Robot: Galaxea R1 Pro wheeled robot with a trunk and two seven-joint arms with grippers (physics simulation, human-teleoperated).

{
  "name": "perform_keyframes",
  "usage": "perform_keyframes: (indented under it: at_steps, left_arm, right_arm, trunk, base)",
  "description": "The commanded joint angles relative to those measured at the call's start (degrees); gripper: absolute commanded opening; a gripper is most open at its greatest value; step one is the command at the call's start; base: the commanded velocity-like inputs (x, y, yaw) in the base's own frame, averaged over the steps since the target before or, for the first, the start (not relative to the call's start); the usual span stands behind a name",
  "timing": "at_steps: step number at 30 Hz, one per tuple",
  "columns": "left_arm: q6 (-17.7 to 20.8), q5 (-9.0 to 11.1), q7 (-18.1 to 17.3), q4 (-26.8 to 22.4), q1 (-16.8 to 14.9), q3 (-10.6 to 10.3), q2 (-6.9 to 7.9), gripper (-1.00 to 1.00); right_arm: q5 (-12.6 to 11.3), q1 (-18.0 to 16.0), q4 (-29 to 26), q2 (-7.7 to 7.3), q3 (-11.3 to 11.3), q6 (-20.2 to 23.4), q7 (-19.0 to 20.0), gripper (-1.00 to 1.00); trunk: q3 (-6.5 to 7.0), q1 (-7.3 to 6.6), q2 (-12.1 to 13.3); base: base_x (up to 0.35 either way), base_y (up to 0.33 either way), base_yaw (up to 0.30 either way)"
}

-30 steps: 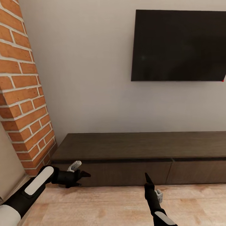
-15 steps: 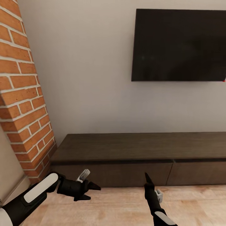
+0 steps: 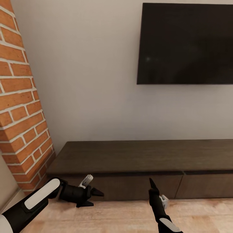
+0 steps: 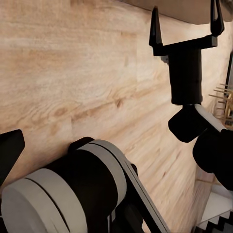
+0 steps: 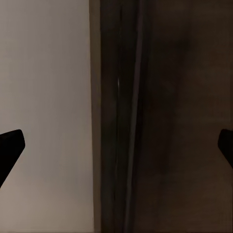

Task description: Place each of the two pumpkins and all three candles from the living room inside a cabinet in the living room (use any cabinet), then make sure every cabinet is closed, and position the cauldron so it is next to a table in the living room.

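Now the whole head view has shifted, so the camera has moved closer to the long low dark-brown wood cabinet (image 3: 142, 161), whose drawers are shut. Left gripper (image 3: 94, 197) has swung inward, fingers apart; right gripper (image 4: 184, 34), fingers apart too, faces the cabinet, likely ready to open a drawer.

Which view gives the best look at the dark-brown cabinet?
The head view: the cabinet shows part of its flat top and closed drawer fronts below the TV. The right wrist view shows just a close dark strip of it; the left wrist view catches only an edge.
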Motion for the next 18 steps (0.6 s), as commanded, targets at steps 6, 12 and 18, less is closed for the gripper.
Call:
perform_keyframes:
  at_steps: [6,12,18]
  left_arm:
    - [0.0,0.6,0.6,-0.3,-0.1,-0.1,0.04,1.00]
    - [0.0,0.6,0.6,-0.7,-0.1,-0.1,0.10,1.00]
    - [0.0,0.6,0.6,-0.8,-0.1,0.0,0.09,1.00]
  right_arm:
    - [-0.4,-0.1,0.0,-0.03,0.5,-0.4,0.2,1.00]
    - [-0.4,-0.1,0.0,-0.02,0.5,-0.4,0.2,1.00]
    - [-0.4,-0.1,0.0,-0.04,0.5,-0.4,0.2,1.00]
  trunk:
    - [-0.06,0.02,0.0]
    - [-0.06,0.02,0.0]
    - [-0.72,0.12,-0.1]
  base:
    - [0.237,0.000,0.000]
    - [0.024,0.000,0.000]
    - [0.001,0.000,0.000]
